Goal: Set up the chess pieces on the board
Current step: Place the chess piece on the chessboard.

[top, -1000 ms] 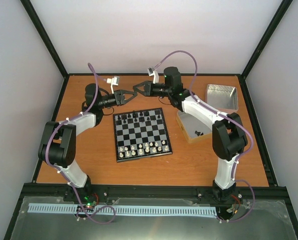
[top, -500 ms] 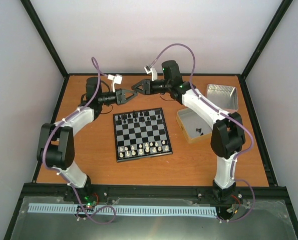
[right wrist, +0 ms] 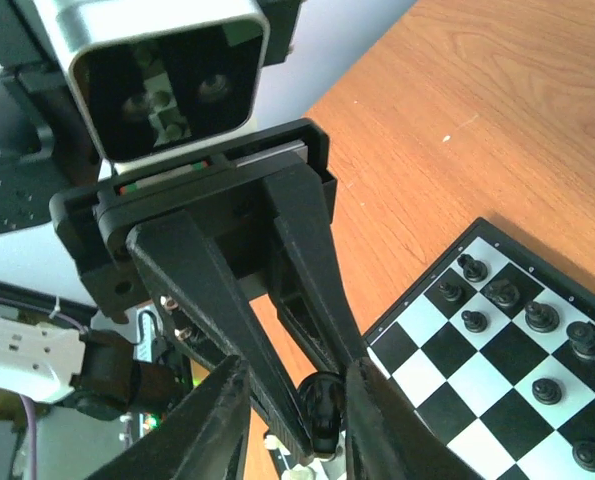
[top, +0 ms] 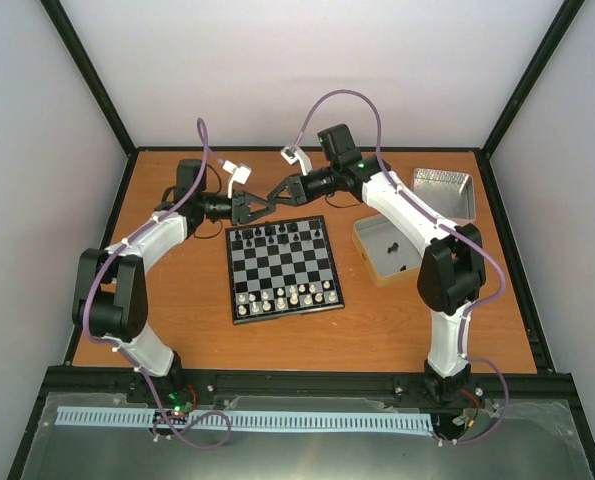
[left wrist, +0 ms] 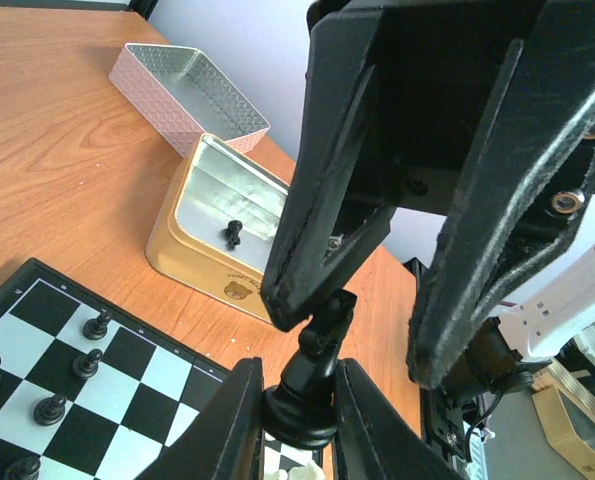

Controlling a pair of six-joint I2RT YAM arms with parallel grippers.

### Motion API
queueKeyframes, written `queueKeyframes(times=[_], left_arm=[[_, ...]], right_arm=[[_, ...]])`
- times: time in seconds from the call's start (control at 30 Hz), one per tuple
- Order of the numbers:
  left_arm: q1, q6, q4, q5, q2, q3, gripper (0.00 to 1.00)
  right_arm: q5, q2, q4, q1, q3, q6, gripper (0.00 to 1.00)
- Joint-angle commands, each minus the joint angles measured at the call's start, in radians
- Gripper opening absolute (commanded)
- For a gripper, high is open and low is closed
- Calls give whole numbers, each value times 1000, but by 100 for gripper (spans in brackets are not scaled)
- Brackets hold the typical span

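Left wrist view, bottom centre: the left gripper (left wrist: 299, 410) pinches the base of a black piece (left wrist: 312, 385) — the right gripper's (left wrist: 355, 338) fingers stand spread around its top, one close against it, the other clear. Seen from the top view, both meet just above the board's (top: 280, 268) upper edge, centre frame.

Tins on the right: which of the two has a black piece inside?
The gold-sided tin; a black piece lies in it. The pink-sided tray beyond it shows none.
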Motion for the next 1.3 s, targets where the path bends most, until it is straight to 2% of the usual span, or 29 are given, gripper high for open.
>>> queueKeyframes(times=[0.0,0.1,0.2,0.23,0.3,0.37,0.43,0.47,0.5,0.57,0.67,0.7,0.83,0.93,1.07,1.27], left_arm=[[-4,50,-5,39,-26,17,4],[-4,57,-10,43,-28,15,4],[-4,57,-11,39,-28,11,5],[-4,57,-12,38,-28,10,6],[-4,55,-11,32,-27,7,9],[-4,48,-13,7,-28,7,20],[-3,35,-29,-64,-30,5,37],[-1,31,-38,-108,-35,-1,50],[0,25,-44,-168,-42,-13,55],[13,9,-46,-272,-65,-50,59],[54,-49,-44,-426,-115,-113,61],[70,-77,-50,-524,-134,-131,62],[114,-156,-142,-775,-198,-161,62],[121,-199,-193,-889,-218,-181,62],[127,-266,-220,-956,-209,-200,62],[133,-311,-217,-921,-164,-209,62]], right_arm=[[-18,0,-46,5,13,-44,30],[12,10,-58,5,12,-43,27],[4,12,-49,5,8,-38,8],[9,8,-37,5,3,-32,4],[7,1,-18,5,-1,-26,3],[19,0,-6,5,-1,-17,3],[77,0,1,5,-6,-8,3],[129,-2,4,4,-13,-2,3],[223,-5,7,3,-24,5,3],[397,-17,26,3,-69,11,3],[663,-22,32,6,-130,4,3],[745,-19,26,12,-140,-5,3],[946,13,9,53,-142,-60,3],[1007,46,9,82,-135,-71,3],[999,82,40,101,-142,-66,3],[930,112,135,104,-192,-54,3]])
